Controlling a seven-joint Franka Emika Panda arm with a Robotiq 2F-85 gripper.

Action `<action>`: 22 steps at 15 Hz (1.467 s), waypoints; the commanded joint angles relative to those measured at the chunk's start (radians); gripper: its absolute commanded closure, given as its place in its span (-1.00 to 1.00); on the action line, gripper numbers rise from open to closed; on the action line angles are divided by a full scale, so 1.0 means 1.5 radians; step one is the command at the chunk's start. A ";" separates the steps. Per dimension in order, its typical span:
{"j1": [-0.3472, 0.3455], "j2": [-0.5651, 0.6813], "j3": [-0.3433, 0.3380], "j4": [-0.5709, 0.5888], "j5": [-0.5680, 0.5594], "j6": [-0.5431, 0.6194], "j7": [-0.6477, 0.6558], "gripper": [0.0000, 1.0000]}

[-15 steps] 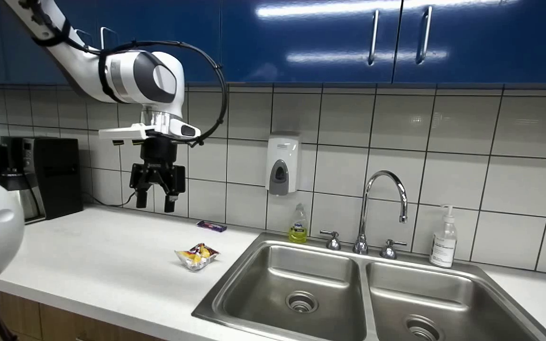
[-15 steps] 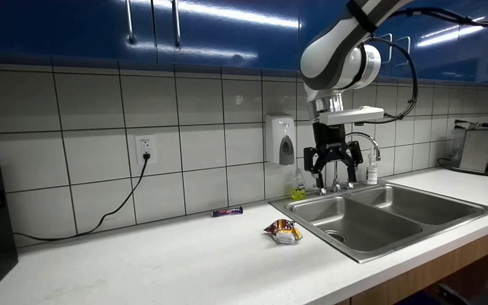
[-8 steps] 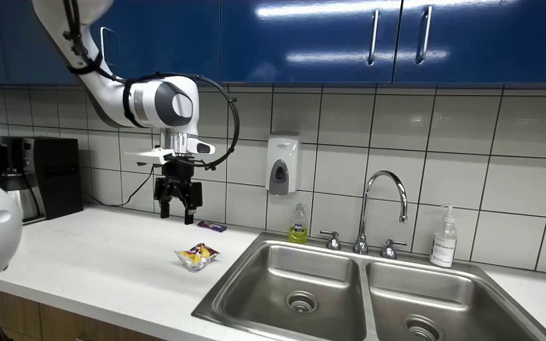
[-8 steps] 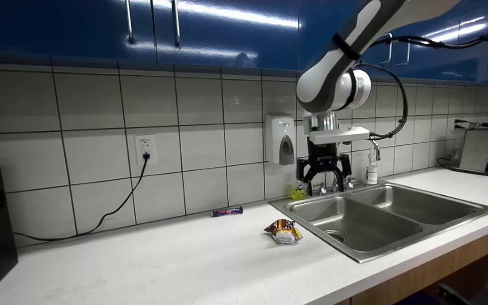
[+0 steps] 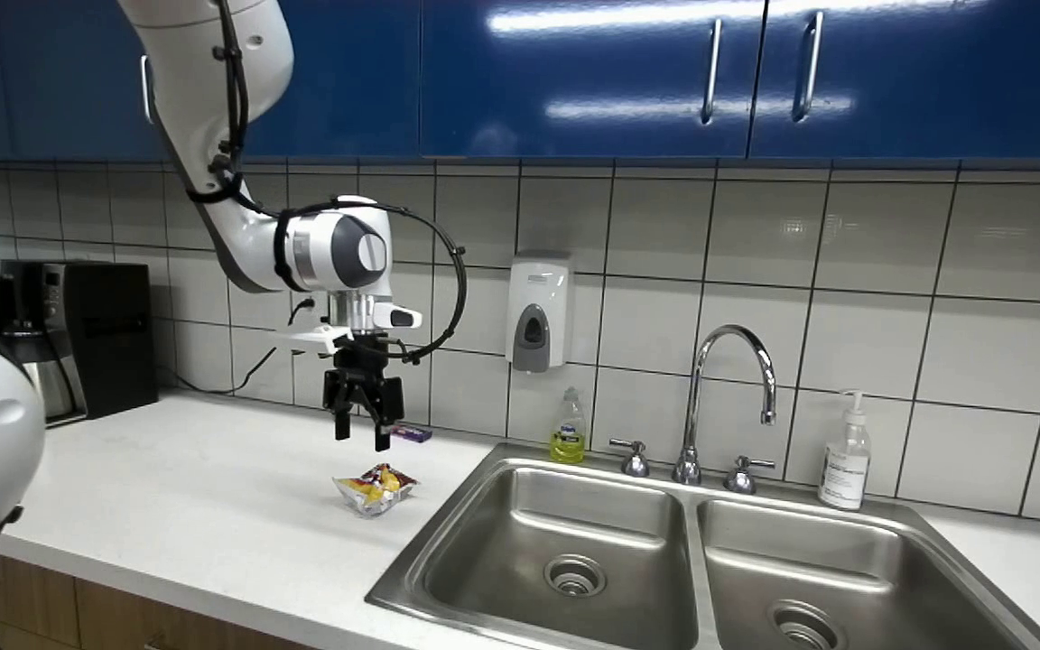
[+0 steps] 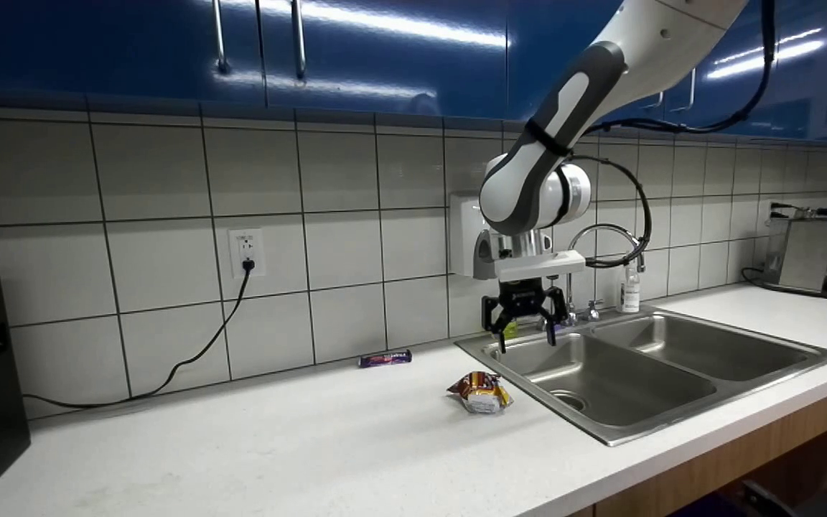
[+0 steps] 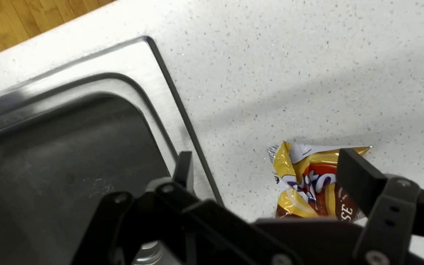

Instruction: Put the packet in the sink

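Crinkled yellow-and-brown packet lies on the white speckled surface, lower right in wrist view, below the black fingers, partly hidden by one. Fingers parted, holding nothing; shift toward frame right judged necessary before descent.

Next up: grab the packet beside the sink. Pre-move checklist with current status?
1. Gripper open and unloaded: ok, fingers apart, nothing held.
2. Packet on the counter, outside the sink: ok.
3. Packet centred between the fingers: not ok; in the wrist view it sits toward one finger, which hides part of it.
4. Fingertips off the packet: ok, a gap shows in both exterior views.
5. Purple wrapper apart from the packet: ok.
6. Packet sealed: cannot tell.
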 commanded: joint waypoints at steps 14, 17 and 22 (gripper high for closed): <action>0.102 0.242 -0.086 0.221 -0.023 0.001 0.078 -1.00; 0.112 0.266 -0.093 0.246 -0.020 -0.002 0.076 -1.00; 0.124 0.293 -0.101 0.274 -0.019 -0.005 0.072 -0.85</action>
